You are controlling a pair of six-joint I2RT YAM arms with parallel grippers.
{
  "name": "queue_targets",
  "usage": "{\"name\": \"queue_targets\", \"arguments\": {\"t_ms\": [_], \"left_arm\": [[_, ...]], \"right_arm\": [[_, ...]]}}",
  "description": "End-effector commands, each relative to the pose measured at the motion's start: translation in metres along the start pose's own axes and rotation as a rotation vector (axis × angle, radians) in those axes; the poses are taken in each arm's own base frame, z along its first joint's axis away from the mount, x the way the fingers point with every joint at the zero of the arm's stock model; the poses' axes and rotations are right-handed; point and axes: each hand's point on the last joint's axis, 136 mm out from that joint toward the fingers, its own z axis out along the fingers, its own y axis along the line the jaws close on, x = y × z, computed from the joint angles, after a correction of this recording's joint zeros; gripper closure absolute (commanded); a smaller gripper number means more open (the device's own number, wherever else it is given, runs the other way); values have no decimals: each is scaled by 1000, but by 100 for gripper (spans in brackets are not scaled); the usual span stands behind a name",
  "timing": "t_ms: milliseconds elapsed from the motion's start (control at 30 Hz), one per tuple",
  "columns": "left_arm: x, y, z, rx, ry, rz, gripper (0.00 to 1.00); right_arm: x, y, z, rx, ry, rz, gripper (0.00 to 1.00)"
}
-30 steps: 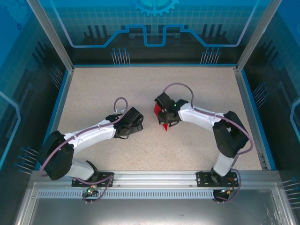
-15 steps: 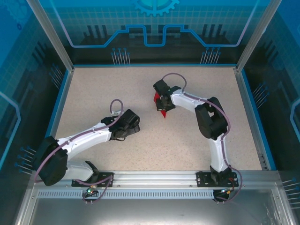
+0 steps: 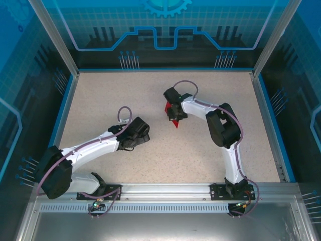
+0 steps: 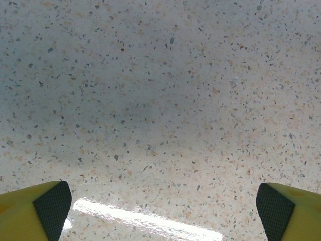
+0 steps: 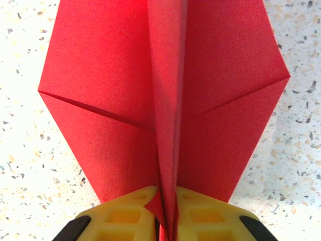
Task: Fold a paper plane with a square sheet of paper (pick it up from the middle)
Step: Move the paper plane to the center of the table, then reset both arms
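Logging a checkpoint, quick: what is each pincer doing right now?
Left pincer: open, holding nothing.
Right pincer: closed on the centre ridge of the red paper plane.

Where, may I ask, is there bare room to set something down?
Bare: the speckled tabletop along the blue back edge, and the near middle between the arm bases. Crowded: mid-table, where the right gripper pinches the folded red paper.

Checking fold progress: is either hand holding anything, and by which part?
The right hand pinches the paper plane by its centre ridge; the left hand is open, holding nothing.
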Motion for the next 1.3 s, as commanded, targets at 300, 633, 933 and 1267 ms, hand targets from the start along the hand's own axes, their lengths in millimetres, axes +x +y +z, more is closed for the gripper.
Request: {"name": "queue_targets", "arguments": {"t_ms": [300,633,933,1267], "left_arm": [[-52,13,-35,-107,-170,21,1],[-119,49,-76,-224,-428,57,1],[-146,90,-64,-244,-617,65,1],[-151,101,-8,-163,-675,196,1]], "right_arm": [[-50,5,-128,-98,-203,59,48],[-45,-95,-233,98,-526,98,1],[1,-232,-230,481,-704,241,1],[37,-258,-152,461,-722,186,1]]}}
